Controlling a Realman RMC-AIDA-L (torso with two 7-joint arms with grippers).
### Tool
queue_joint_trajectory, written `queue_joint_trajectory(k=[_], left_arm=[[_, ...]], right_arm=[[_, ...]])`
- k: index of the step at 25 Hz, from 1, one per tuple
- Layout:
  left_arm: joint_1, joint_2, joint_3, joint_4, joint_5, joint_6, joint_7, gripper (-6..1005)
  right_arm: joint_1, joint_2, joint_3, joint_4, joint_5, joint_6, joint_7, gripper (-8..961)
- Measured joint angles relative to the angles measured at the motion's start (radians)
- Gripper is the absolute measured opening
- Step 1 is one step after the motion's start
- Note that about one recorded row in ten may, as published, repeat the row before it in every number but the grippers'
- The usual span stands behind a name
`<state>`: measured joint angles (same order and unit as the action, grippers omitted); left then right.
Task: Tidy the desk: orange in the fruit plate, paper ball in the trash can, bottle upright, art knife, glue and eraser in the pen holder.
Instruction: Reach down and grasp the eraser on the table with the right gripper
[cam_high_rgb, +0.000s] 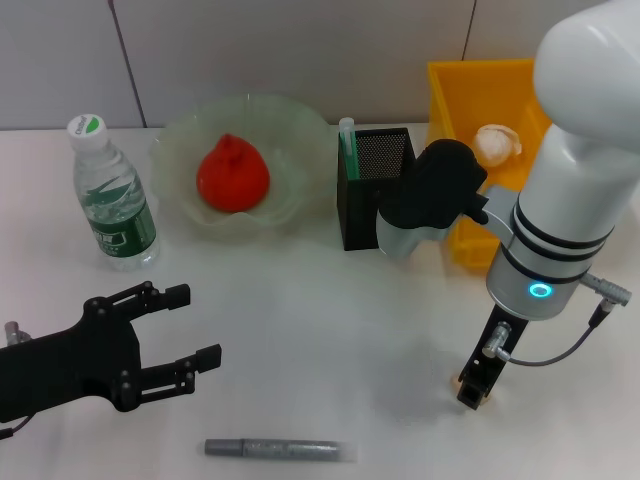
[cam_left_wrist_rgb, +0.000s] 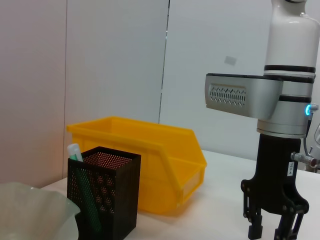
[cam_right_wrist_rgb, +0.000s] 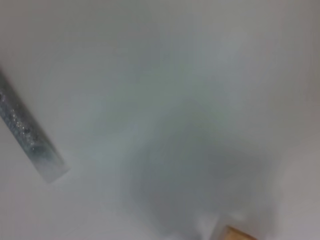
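Observation:
My right gripper (cam_high_rgb: 478, 385) is down at the desk (cam_high_rgb: 330, 330) at the front right, directly over the tan eraser (cam_high_rgb: 463, 381), which peeks out beside it and shows as a corner (cam_right_wrist_rgb: 239, 233) in the right wrist view. The grey-silver glue (cam_high_rgb: 280, 450) lies flat near the front edge. At the front left, my left gripper (cam_high_rgb: 180, 330) hovers open and empty. The orange (cam_high_rgb: 232, 175) sits in the fruit plate (cam_high_rgb: 300, 130). The bottle (cam_high_rgb: 112, 195) stands upright. The art knife (cam_high_rgb: 347, 145) stands in the pen holder (cam_high_rgb: 375, 190). The paper ball (cam_high_rgb: 497, 143) lies in the trash can (cam_high_rgb: 465, 90).
The pen holder (cam_left_wrist_rgb: 102, 197), the trash can (cam_left_wrist_rgb: 145, 160) and the fruit plate's rim (cam_left_wrist_rgb: 35, 212) line the back wall in the left wrist view, with the right gripper (cam_left_wrist_rgb: 272, 230) standing farther off. The glue (cam_right_wrist_rgb: 30, 135) lies a short way from the eraser.

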<state>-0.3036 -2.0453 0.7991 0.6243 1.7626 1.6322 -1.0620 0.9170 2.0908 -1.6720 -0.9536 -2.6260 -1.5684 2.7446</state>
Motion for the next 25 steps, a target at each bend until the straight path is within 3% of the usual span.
queue_joint_trajectory(k=[1,6,25], left_arm=[[0.0,0.0,0.0,0.0,0.0,0.0,-0.001,748],[0.0,-0.003,0.0,0.0,0.0,-0.002,-0.001,744],[0.0,-0.006,0.0,0.0,0.0,-0.013,0.001,732]], right_arm=[[0.0,0.0,0.0,0.003,0.0,0.001,0.0,600],[0.002,0.0,0.0,0.016,0.0,0.01,0.0,358],[0.008,0.0,0.0,0.018,0.002,0.017,0.009,449]])
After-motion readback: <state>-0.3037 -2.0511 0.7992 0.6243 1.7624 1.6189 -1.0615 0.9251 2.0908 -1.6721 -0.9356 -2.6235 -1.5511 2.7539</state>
